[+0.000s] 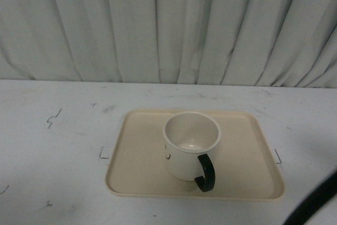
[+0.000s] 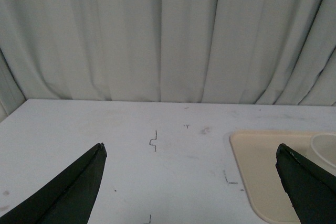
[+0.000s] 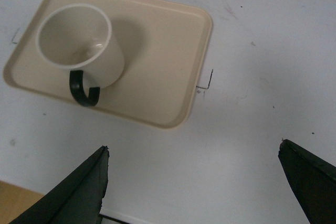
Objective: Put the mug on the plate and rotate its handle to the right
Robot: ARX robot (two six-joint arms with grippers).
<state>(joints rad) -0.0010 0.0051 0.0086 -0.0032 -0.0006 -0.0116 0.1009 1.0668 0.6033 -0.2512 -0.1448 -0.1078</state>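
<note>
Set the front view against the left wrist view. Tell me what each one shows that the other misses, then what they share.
Only the front view: the whole mug upright on the plate, its black handle turned toward the camera, slightly right. Only the left wrist view: the left tool, open, fingers wide apart with nothing between them, above the table. Both: the white table, the pleated curtain behind it, the plate and the mug, though the wrist view catches only a plate corner and a sliver of rim.
</note>
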